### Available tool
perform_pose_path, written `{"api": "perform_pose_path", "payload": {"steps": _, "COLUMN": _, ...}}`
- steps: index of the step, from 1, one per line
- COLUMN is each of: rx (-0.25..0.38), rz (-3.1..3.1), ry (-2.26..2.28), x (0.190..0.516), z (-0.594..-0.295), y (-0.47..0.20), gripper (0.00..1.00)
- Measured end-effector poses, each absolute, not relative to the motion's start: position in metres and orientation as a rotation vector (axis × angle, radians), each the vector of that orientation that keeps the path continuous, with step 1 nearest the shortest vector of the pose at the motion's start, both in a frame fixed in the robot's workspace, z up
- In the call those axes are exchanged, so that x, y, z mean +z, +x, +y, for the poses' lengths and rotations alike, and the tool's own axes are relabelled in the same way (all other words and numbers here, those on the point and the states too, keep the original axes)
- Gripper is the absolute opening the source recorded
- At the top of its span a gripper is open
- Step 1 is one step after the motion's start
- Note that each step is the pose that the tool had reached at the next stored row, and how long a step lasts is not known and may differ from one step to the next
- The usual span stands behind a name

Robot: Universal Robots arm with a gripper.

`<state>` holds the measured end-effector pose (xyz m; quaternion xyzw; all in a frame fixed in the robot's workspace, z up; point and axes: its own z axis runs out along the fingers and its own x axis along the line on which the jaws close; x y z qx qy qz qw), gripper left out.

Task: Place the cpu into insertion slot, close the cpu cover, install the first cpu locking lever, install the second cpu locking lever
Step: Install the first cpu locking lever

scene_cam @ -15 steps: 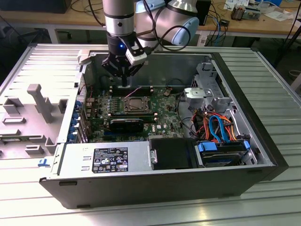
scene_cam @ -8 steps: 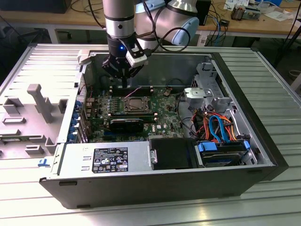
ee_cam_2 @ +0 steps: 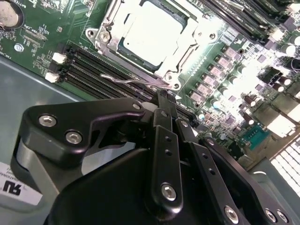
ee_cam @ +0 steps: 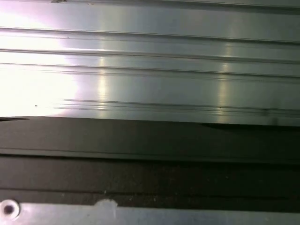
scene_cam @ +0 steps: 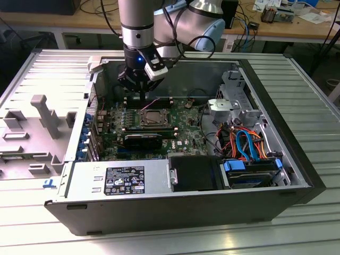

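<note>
Exterior view high, overlooking open computer case [scene_cam: 297, 175], second wrist view close above insertion slot [ee_cam_2: 152, 37]

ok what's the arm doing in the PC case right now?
The gripper is down inside the open computer case, at the edge of the insertion slot. In the second wrist view the cpu already sits in the slot with the cpu cover closed over it. The shut fingers are at a thin wire locking lever beside the socket; whether they touch it is unclear.
</note>
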<state>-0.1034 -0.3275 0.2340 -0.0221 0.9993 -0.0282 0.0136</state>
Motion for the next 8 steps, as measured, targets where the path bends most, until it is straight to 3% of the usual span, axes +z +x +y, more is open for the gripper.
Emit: {"api": "perform_pose_path", "payload": {"steps": 8, "rx": -0.088, "rz": 3.112, "ry": -0.088, "x": 0.2291, "z": -0.3275, "y": -0.1022, "gripper": 0.11}}
